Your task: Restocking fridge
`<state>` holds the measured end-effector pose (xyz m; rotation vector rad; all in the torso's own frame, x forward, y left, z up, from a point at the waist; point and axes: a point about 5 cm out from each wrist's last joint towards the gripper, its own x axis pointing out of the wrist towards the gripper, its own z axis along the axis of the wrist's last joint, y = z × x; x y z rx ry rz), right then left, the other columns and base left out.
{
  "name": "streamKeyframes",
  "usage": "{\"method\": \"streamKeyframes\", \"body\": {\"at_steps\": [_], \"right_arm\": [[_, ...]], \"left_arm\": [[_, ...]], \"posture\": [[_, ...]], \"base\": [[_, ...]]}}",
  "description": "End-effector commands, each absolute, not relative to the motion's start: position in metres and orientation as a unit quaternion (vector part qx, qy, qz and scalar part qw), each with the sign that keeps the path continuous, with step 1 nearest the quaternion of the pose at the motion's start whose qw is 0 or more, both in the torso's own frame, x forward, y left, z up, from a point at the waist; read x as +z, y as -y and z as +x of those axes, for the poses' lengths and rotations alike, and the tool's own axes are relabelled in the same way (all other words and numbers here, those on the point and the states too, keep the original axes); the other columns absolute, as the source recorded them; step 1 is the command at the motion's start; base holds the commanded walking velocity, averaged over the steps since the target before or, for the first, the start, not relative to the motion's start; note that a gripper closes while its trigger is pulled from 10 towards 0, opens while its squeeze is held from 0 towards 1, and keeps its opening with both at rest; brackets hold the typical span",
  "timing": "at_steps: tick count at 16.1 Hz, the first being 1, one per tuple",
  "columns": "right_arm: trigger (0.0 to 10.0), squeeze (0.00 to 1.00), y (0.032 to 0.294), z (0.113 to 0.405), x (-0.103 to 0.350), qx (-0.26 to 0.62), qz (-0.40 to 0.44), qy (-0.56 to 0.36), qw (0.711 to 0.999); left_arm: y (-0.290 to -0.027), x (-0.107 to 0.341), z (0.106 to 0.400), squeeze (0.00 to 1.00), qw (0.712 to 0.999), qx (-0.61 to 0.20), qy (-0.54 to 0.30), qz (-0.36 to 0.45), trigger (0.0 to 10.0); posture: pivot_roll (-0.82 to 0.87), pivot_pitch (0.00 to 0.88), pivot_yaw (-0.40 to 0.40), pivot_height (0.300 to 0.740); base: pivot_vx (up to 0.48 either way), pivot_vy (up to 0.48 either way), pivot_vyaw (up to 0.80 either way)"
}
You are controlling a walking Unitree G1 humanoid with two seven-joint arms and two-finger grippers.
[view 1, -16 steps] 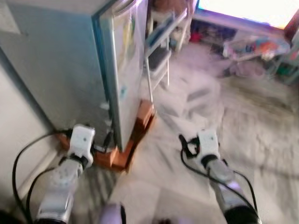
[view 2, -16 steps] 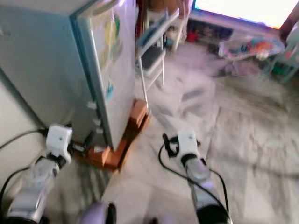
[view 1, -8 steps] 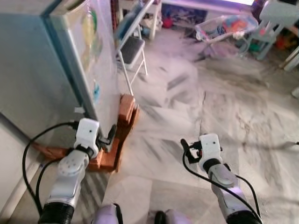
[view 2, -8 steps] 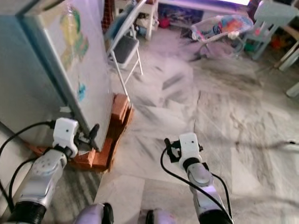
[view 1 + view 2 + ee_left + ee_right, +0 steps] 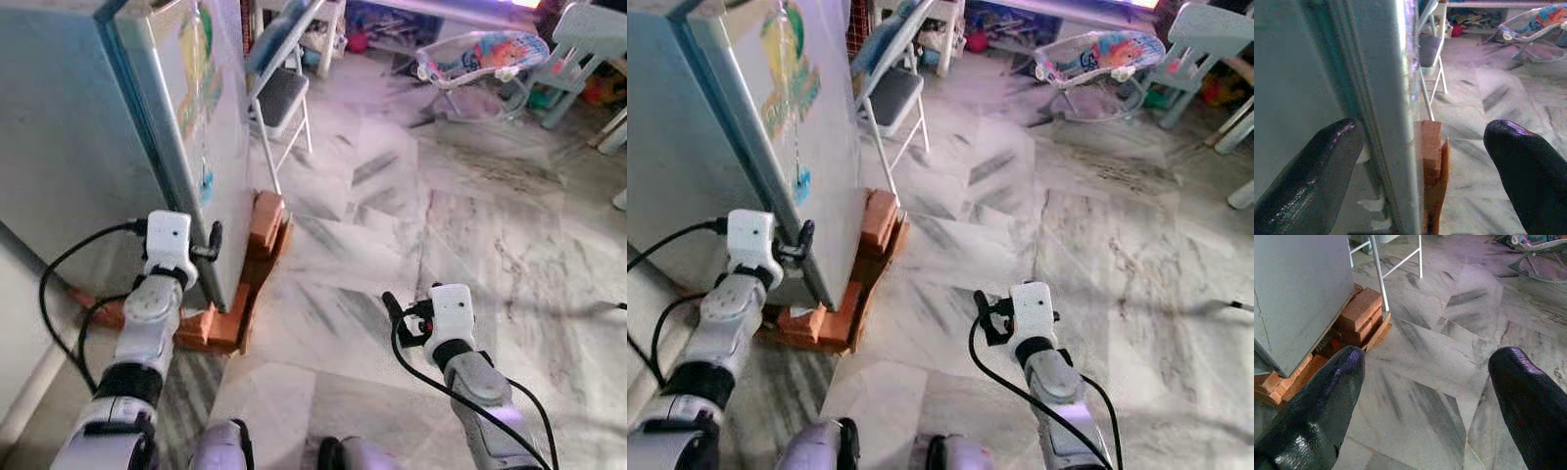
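The tall pale grey-blue fridge [image 5: 127, 137] with stickers on its door stands closed on a stack of red bricks [image 5: 257, 245] on the marble floor [image 5: 411, 225]. The left claw [image 5: 1415, 161] is open, its fingers either side of the door's front corner edge. The right claw [image 5: 1425, 396] is open over bare floor, well apart from the fridge.

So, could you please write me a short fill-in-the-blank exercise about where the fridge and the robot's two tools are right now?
1. The fridge stands raised on a stack of ____.
2. The left tool has its fingers spread on either side of the fridge door's ____.
3. The right tool is open above the bare marble ____.
4. Beside the fridge stands a folding ____ with a dark seat.

Missing words: bricks; edge; floor; chair
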<state>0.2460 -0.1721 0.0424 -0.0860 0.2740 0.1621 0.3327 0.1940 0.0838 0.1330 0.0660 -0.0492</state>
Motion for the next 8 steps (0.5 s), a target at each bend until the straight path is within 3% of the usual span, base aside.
{"method": "streamKeyframes", "body": {"at_steps": [1,8], "right_arm": [[10.0,0.0,0.179,0.243,0.044,0.072,-0.043,-0.142,0.986],[10.0,0.0,0.179,0.232,0.047,0.079,-0.044,-0.159,0.983]], "left_arm": [[-0.19,0.085,0.336,0.0,0.997,-0.026,-0.028,0.068,10.0],[-0.202,0.104,0.358,0.0,0.997,0.02,-0.019,0.079,10.0]], "posture": [[0.01,0.146,-0.106,0.74],[-0.02,0.15,-0.108,0.74]], "base": [[0.0,0.0,0.0],[0.0,0.0,0.0]]}}
